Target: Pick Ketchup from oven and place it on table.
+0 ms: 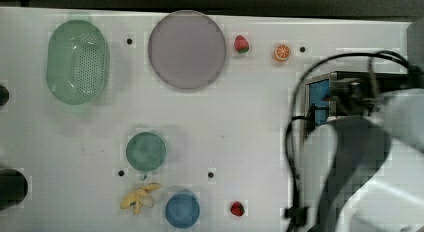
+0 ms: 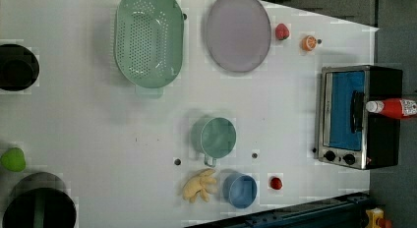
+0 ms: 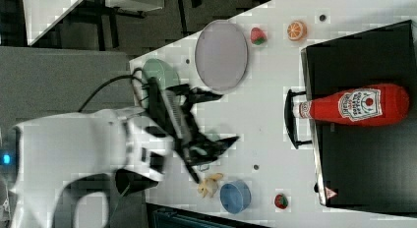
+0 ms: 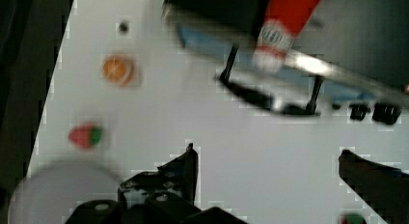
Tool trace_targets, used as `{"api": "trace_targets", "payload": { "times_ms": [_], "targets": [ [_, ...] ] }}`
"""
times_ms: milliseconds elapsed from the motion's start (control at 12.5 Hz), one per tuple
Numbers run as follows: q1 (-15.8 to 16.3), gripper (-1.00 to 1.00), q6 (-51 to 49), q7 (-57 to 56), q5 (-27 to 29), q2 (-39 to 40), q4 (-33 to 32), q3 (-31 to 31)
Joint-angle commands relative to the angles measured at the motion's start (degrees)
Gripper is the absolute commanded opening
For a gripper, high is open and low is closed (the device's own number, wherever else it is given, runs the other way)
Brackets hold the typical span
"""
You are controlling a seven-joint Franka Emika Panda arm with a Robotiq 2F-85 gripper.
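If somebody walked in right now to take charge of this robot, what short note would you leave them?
Gripper: open, empty, hanging above the table in front of the oven, touching nothing.
Ketchup: lying on its side on top of the oven, white cap poking out over the door handle. The oven door is shut.
Done: nothing moved yet; the bottle is untouched.
Left: reach the bottle, close on it, lift it off the oven and set it on a bare patch of table, away from the lilac plate and the strawberry.

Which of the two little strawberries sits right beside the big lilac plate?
The strawberry between the lilac plate and the orange slice. The other strawberry lies far across the table, near the blue cup.
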Motion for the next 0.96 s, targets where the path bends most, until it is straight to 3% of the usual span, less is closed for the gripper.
{"api": "trace_targets", "payload": {
  "times_ms": [80, 480, 720, 960],
  "targets": [
    [-2.27, 1.0, 5.11, -0.23, -0.2, 1.74, 1.38, -2.51],
    [-3.36, 1.0, 11.03, -0.23, 0.73, 10.94, 1.69, -7.79],
    [-5.65, 1.0, 13.26, -0.23, 5.4, 16.03, 2.75, -8.88],
    [-7.93, 1.0, 16.65, -0.23, 6.53, 20.6, 4.05, -8.87]
  ]
}}
